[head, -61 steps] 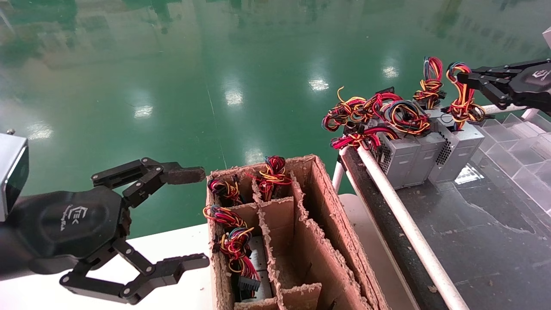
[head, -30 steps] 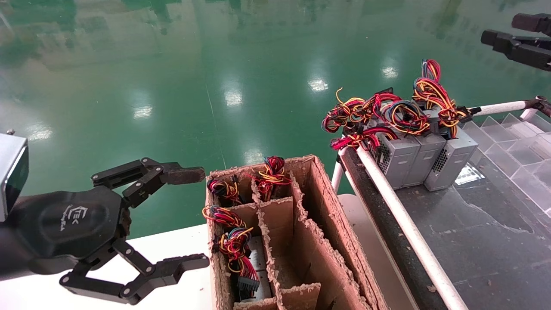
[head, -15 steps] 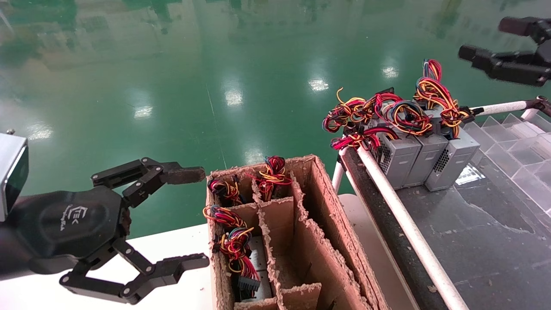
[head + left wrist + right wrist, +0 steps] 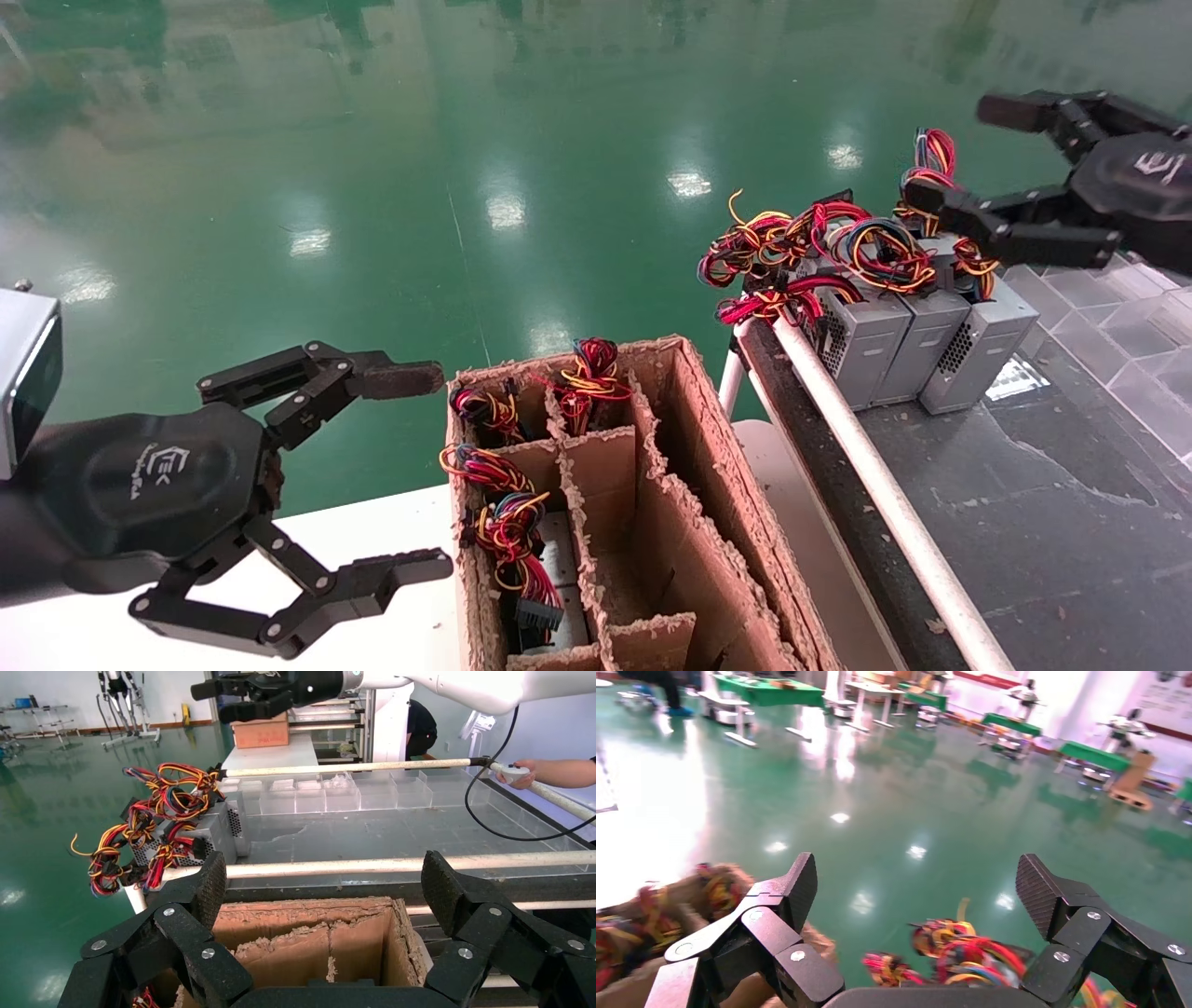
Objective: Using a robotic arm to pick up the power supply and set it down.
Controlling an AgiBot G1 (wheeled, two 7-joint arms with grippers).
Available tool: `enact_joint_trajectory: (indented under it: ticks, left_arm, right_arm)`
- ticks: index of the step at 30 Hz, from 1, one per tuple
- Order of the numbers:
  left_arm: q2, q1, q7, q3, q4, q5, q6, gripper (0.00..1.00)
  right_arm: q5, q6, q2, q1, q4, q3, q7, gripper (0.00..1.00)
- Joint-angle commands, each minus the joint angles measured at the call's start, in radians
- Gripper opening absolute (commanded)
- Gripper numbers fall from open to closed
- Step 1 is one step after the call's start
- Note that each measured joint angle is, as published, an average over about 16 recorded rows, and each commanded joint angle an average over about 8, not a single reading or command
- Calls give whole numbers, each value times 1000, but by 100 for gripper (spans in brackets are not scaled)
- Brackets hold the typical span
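Observation:
Three grey power supplies stand side by side at the far end of the black table (image 4: 1024, 522), their red, yellow and blue wires (image 4: 875, 252) piled on top. The rightmost power supply (image 4: 982, 345) stands free, held by nothing. My right gripper (image 4: 964, 154) hangs open in the air just above its wire bundle, with nothing between the fingers. The right wrist view shows that gripper (image 4: 916, 885) open, with wires (image 4: 961, 952) below it. My left gripper (image 4: 414, 471) is parked open beside the cardboard box (image 4: 689, 522), which it (image 4: 325, 892) looks over.
The partitioned cardboard box holds more wired power supplies (image 4: 507, 531) in its left cells. A white pipe rail (image 4: 875, 485) runs along the black table's near edge. Clear plastic dividers (image 4: 1127, 317) lie at the right. Green floor lies beyond.
Two seconds ago my right gripper was shut on the rightmost supply's wires. It let go, rose away open, and has now come back to the left over the wire bundle. The left arm stayed still.

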Motion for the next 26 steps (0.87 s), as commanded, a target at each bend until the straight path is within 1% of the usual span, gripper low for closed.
enact_joint_trajectory:
  ticks: [1,23,26]
  left_arm:
    - [0,0,0,0,0,0,0,100]
    - [0,0,0,0,0,0,0,100]
    - [0,0,0,0,0,0,0,100]
  right_arm:
    - [19,-7,5,-29,44,2,14,100]
    - [226,-82,59,-354,529,26,173,100]
    - [240,-88,63,-376,563,28,184,100]
